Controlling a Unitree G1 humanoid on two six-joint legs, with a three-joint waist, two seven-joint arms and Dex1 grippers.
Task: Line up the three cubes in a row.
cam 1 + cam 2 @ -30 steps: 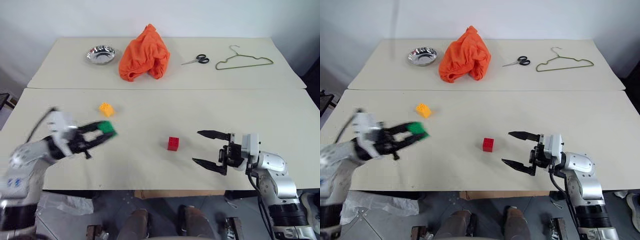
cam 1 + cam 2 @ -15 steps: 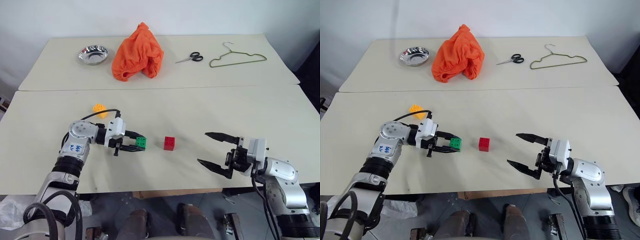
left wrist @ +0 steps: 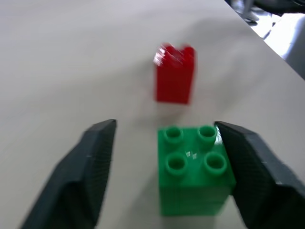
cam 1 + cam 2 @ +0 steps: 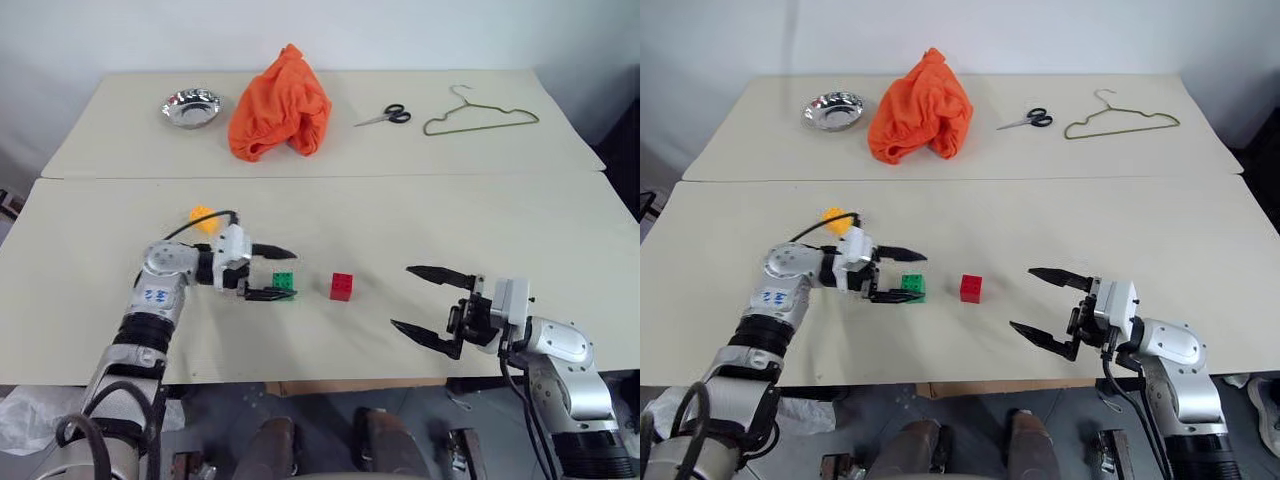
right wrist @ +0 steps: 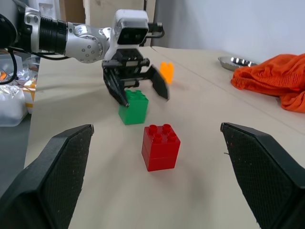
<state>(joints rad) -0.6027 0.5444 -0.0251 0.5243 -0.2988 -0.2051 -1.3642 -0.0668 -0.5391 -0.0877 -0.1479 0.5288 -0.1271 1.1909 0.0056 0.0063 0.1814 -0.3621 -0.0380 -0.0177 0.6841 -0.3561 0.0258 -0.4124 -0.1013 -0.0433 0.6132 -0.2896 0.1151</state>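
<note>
On the table (image 4: 400,230) sit three cubes (green (image 4: 284,283), red (image 4: 342,286), yellow-orange (image 4: 203,215)); left tool (image 4: 276,272) and right tool (image 4: 420,305) both gape.

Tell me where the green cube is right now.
In the left eye view the green cube sits on the near table, between the left gripper's open fingers, just left of the red cube.

Two head cameras are looking forward and down across the counter (image 4: 420,230) from above, taking in both arms. The left wrist camera is peering closely along its claw (image 3: 164,176) at the green cube (image 3: 194,167) and red cube (image 3: 174,74); the right wrist camera is facing back, sharing both cubes from farther off.
</note>
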